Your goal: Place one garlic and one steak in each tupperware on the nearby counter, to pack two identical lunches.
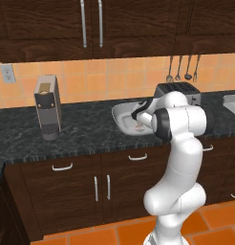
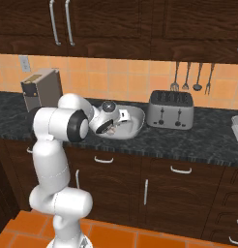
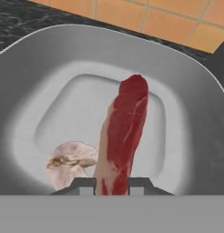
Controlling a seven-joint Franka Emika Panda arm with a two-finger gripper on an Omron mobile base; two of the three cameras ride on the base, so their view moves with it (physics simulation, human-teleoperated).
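Observation:
My gripper [image 3: 112, 184] is shut on a steak [image 3: 125, 127], a red slab with a whitish edge that hangs on end from the finger tips. It is held just above the hollow of the rounded-square tupperware [image 3: 191, 91]. One garlic [image 3: 70, 161] lies on the tupperware's floor, left of the steak. From the base the tupperware [image 1: 120, 114] [image 2: 135, 120] stands on the black counter [image 1: 86, 124] to the left of the toaster, and the gripper [image 1: 137, 118] [image 2: 111, 127] reaches down into it.
A silver toaster [image 1: 179, 91] [image 2: 170, 109] stands just to the right of the tupperware. A coffee machine [image 1: 48, 107] [image 2: 41, 87] is at the left. Utensils [image 1: 184, 69] hang on the tiled wall. A pale rimmed container [image 1: 232, 103] shows at the counter's far right.

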